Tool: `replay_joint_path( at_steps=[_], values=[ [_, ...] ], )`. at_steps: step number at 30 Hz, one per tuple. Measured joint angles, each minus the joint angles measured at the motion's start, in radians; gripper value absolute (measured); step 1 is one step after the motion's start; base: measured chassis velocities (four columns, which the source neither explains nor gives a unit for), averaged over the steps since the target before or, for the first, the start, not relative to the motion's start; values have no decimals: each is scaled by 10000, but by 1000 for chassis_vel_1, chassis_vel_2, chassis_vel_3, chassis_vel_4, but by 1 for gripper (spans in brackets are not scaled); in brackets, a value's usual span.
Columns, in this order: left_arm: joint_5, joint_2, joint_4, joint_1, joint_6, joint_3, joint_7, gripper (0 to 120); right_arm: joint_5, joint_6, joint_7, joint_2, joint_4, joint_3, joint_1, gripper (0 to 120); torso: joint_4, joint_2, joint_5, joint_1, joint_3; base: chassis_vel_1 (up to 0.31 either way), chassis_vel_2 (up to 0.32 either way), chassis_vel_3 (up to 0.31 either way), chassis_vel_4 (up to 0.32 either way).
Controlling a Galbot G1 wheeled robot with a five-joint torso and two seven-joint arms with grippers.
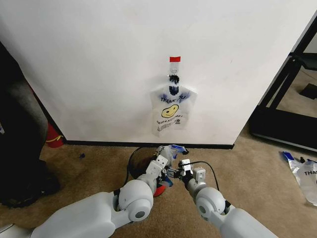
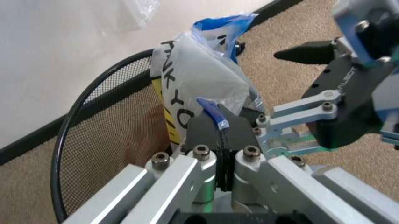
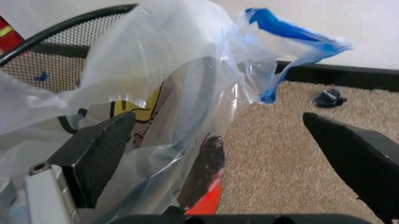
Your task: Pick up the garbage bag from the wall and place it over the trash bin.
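My left gripper is pinched on the garbage bag at the trash bin's near right rim; my right gripper gapes beside it. The film looks flimsy and slippery, so I'd grab the blue-edged handle.

The trash bin stands on the floor near the wall, below another bag hanging there. The garbage bag lies at the bin's right rim, between the left gripper and the right gripper.
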State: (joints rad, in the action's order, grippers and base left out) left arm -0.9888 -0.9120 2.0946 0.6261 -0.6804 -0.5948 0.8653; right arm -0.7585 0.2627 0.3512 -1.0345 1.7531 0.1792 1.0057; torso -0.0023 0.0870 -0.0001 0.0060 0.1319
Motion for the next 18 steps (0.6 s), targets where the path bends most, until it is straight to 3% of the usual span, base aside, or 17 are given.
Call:
replay_joint_path(
  at_steps=[6,12,16,18],
  values=[
    [7,81,43,47,22,108,-16,0,-57,0,9,-241,-344,270,-364,98,0,0,1,0,0,0,0,0,0],
    [26,182,143,259,46,263,-64,0,-381,230,276,-461,-614,640,-885,71,1,0,0,0,0,0,0,0,0],
    [43,188,156,315,54,291,-81,0,-549,371,401,-506,-671,710,-1000,63,1,0,-1,0,0,0,0,0,0],
    [53,201,161,331,60,301,-98,0,-826,627,557,-560,-688,746,-1093,53,0,0,0,0,0,0,0,0,0]
  ],
)
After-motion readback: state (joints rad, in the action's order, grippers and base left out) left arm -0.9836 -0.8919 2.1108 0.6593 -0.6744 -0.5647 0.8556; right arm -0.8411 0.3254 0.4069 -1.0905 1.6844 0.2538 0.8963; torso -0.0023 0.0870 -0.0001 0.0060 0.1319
